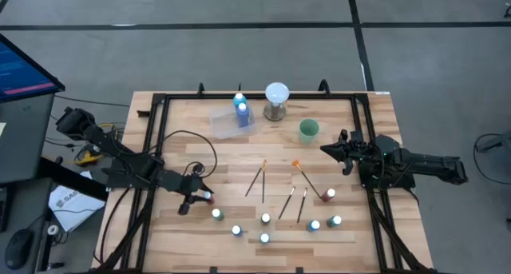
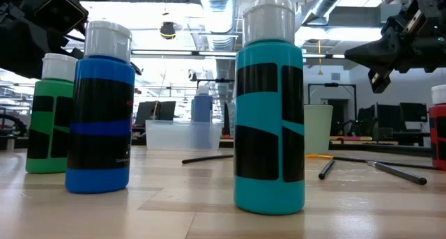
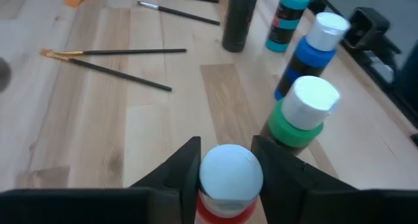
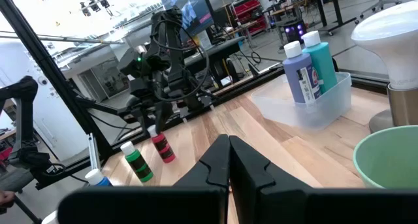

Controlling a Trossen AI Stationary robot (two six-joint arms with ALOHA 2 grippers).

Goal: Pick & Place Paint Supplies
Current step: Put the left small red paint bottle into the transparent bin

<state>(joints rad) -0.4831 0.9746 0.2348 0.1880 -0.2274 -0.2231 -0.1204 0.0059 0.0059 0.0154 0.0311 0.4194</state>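
Left gripper [image 3: 225, 175] — low over the near-left part of the wooden table [image 1: 335, 150], fingers [image 3: 177, 168] narrowed around the white cap of a red-bodied paint bottle [image 3: 228, 185]; the jaws stood close on both sides of the cap, but whether they pressed it could not be told. In the right wrist view this bottle [image 4: 160, 145] was upright under the gripper, beside an upright green bottle [image 4: 135, 161].

Right gripper [image 4: 228, 160] — at the table's right edge, raised above the surface, fingers closed together and holding nothing.

Paint bottles on the table — a green bottle [image 3: 299, 116] just beside the left gripper, a blue bottle [image 3: 312, 51] behind it, then a teal bottle [image 3: 289, 16] and a dark one [image 3: 238, 18] farther off. From above, white caps were scattered along the near edge [image 1: 265, 219], with a red bottle [image 1: 329, 195] standing toward the right.

Clear plastic bin [image 1: 227, 122] — near the far edge, containing two bottles, one blue [image 4: 300, 72] and one teal [image 4: 319, 61].

Brushes — five thin brushes lying loose at mid-table, two with orange tips [image 1: 257, 178], [image 1: 307, 174], others dark-handled [image 1: 287, 202].

Other items — a green cup [image 1: 309, 129] and a white globe on a metal base [image 1: 276, 100] near the far edge.
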